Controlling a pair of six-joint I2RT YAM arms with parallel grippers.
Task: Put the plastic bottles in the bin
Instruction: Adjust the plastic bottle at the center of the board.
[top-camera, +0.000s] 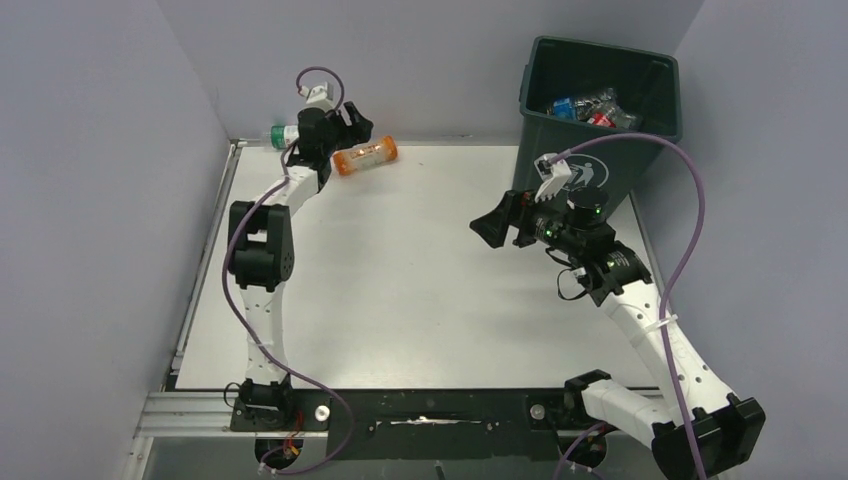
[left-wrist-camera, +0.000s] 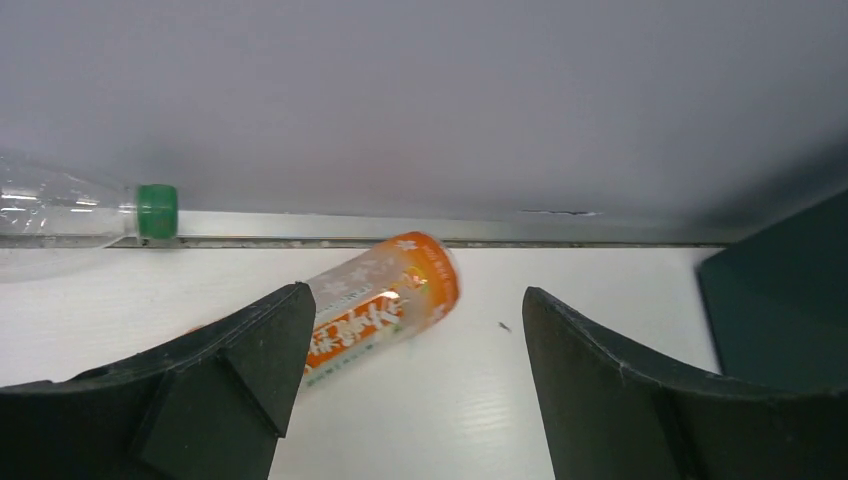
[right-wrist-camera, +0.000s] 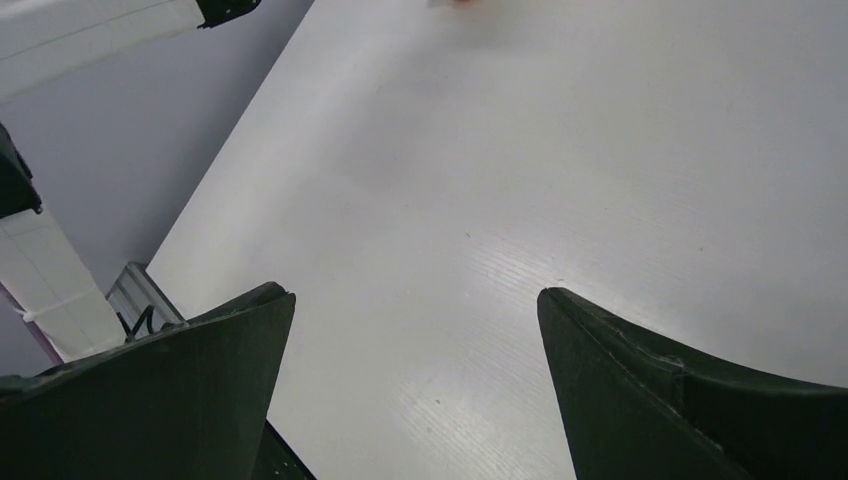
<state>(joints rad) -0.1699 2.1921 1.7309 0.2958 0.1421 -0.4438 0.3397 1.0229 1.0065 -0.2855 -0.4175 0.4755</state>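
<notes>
The white counter (top-camera: 420, 290) is closed in by walls on its far, left and right sides. The left arm (top-camera: 262, 250) rises from its base, folds at the elbow and stretches into the far left corner. The left gripper (top-camera: 357, 128) is raised well above the counter there, facing the back wall (top-camera: 430, 60), with only a narrow strip of counter ahead of it. Its jaws are released and stand apart, gripping nothing.

The right arm (top-camera: 650, 320) leans in from the near right, bends near the right edge and turns leftward. It carries the right gripper (top-camera: 487, 230) above the counter, tilted down. Those jaws are spread wide, with bare counter showing between them. A wide stretch of counter lies between the two grippers.

One bin (top-camera: 535, 110) stands just behind the right gripper's wrist, against the far right corner. In it lies a heap of bottles (top-camera: 590, 108), clear with blue and red labels, too jumbled to count.

Two bottles lie on the counter. One orange bottle (top-camera: 365, 156) is on its side just ahead of the left gripper, its near end by the left-hand finger and a clear gap to the other finger. One clear bottle (top-camera: 280, 135) with a green cap lies further to that gripper's left, along the back wall
</notes>
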